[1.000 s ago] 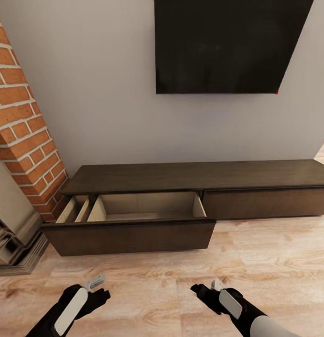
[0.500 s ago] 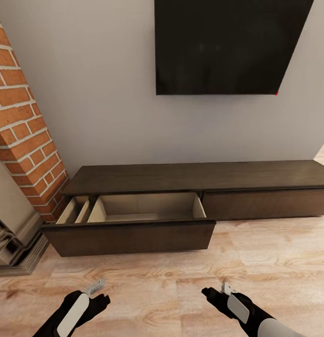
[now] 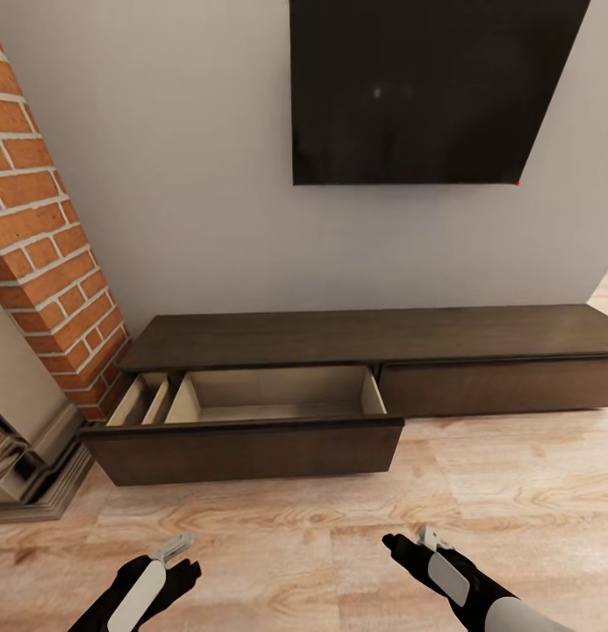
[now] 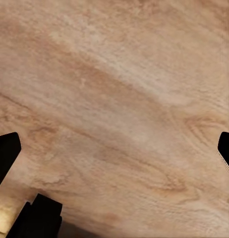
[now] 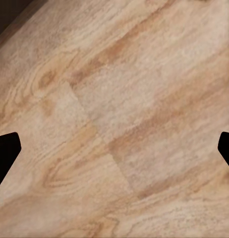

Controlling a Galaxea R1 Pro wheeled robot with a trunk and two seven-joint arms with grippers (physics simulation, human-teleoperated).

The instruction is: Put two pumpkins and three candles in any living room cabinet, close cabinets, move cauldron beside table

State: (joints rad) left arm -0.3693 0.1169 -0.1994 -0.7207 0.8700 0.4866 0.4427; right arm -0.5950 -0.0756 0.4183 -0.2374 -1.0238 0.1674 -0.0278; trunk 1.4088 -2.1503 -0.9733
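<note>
Open wooden floor point(image 3: 514, 491) is lying between the robot and the cabinet point(image 3: 356, 333), which is standing against the grey wall beside a brick column point(image 3: 49, 237). Its left drawer point(image 3: 251, 412) is hanging open, showing pale beige lining. The left hand point(image 3: 176, 549) and right hand point(image 3: 418, 537) are hovering spread over the floor.

No readable text, labels, brands or numbers, dark wall screen point(image 3: 426, 88) blank
</note>
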